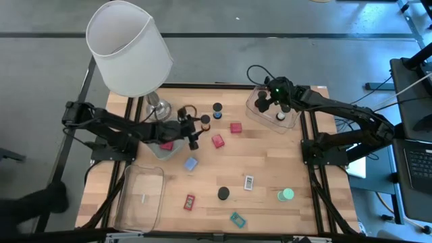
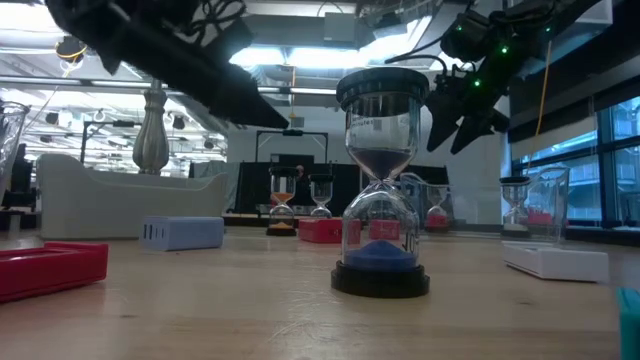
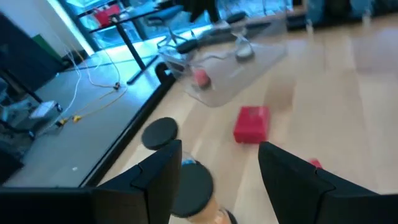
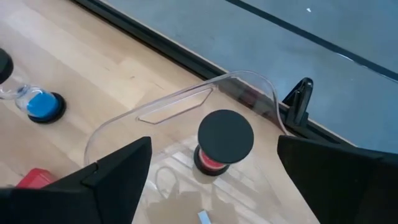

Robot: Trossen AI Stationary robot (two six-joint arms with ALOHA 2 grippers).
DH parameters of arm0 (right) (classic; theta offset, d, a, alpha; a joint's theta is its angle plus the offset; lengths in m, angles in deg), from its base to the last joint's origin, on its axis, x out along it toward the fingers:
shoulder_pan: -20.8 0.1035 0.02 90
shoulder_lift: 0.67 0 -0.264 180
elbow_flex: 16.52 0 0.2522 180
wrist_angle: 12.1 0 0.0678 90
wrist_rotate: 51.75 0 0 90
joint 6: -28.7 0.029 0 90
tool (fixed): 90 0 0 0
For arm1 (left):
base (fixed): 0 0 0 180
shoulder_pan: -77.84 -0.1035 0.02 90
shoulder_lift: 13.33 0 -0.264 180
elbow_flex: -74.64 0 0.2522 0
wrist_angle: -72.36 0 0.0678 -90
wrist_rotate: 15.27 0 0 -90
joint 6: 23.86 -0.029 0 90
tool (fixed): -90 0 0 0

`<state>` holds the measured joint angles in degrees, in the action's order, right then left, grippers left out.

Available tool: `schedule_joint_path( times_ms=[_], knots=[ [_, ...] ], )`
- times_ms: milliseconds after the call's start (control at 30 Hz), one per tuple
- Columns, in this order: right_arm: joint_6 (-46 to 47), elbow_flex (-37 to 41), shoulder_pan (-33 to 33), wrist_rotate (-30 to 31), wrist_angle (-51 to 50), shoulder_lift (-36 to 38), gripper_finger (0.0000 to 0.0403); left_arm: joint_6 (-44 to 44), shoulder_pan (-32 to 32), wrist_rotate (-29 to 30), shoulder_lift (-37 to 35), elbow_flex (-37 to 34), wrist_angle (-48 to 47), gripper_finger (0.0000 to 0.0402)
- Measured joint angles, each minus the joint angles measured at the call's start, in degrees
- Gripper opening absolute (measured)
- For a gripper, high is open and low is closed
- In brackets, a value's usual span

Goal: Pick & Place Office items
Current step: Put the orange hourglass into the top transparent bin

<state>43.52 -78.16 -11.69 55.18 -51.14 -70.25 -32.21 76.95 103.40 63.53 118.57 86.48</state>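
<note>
Right tool (image 4: 211, 171) gapes wide above the red sand timer (image 4: 221, 144) in the tray (image 4: 124, 124); left tool (image 3: 217, 171), over mid-table, open, empty. We judge timers light, fragile glass — grip the caps.

Grey floor (image 1: 270, 20) around the wooden table (image 1: 270, 165), windows (image 2: 610, 150) behind

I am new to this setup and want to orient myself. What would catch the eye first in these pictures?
A white-shaded lamp stands at the table's far left corner. In the low view, a blue-sand hourglass rises in the middle. The right gripper hangs open over a clear tray with a red-sand hourglass in it; the left gripper hovers mid-table.
</note>
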Motion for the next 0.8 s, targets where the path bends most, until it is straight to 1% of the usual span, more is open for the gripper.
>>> schedule_joint_path(
  times_ms=[33,133,267,433,600,800],
  knots=[
    [0.2,0.0,0.0,0.0,0.0,0.0,0.0352,1.4,-1.0,-0.7,0.0,-0.5,1.6,0.021],
    [1.1,0.0,0.0,0.0,0.0,0.0,0.0352,5.8,-3.1,-1.2,0.0,-0.6,1.9,0.021],
    [1.3,0.0,0.0,0.0,0.0,0.0,0.0352,9.7,-3.8,-1.7,0.0,-0.3,2.0,0.0216],
    [1.2,0.0,0.0,0.1,0.1,0.0,0.0352,13.1,-3.7,-5.0,0.0,-0.3,1.9,0.0252],
    [1.0,0.0,0.0,0.0,0.1,0.0,0.0352,13.6,-3.7,-4.8,0.0,-0.3,1.9,0.0291],
    [-0.3,0.0,0.0,0.2,0.1,0.0,0.0352,14.2,-5.5,-4.4,0.0,-0.3,-0.7,0.0314]
  ],
)
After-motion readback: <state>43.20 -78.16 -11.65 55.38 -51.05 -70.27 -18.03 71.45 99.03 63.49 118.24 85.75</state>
